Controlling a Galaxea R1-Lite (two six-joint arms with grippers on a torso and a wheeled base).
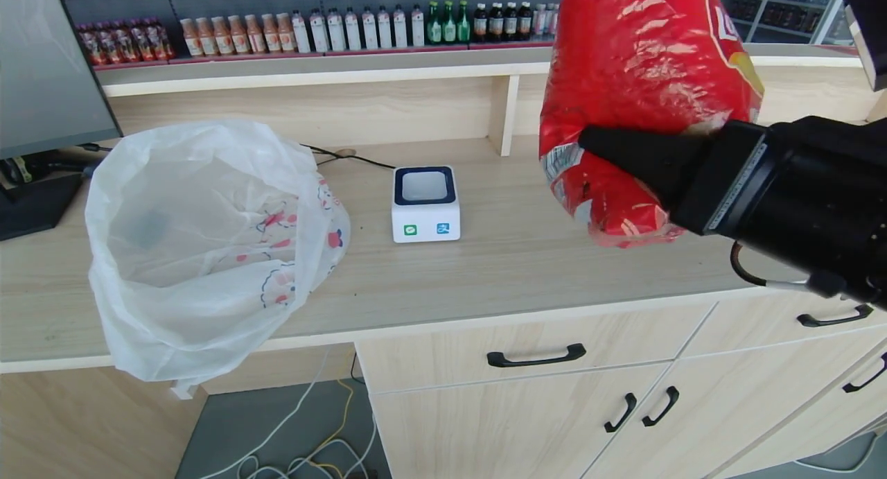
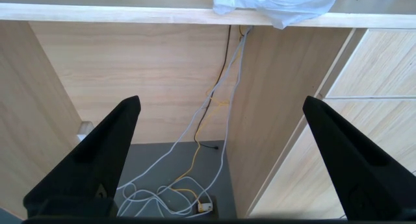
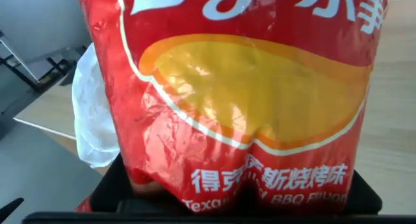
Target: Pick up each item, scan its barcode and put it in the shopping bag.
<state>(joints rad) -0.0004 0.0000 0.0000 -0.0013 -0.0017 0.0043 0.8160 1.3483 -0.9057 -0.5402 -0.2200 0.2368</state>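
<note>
My R gripper [image 1: 624,161] pinches the red chip bag [image 1: 637,63], up over the wood counter [image 1: 527,257], right of the scanner [image 1: 425,203]. Shopping bag [image 1: 208,243] sits open at counter's left end. L gripper [image 2: 221,107] is spread wide below the counter edge, above floor cables [image 2: 170,197]. Bottles [image 1: 346,28] line the back shelf.

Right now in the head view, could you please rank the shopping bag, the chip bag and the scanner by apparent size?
1. shopping bag, slightly largest.
2. chip bag, close behind; it is nearer the camera and cut off at the top, so these two are unsure.
3. scanner, clearly smallest.
</note>
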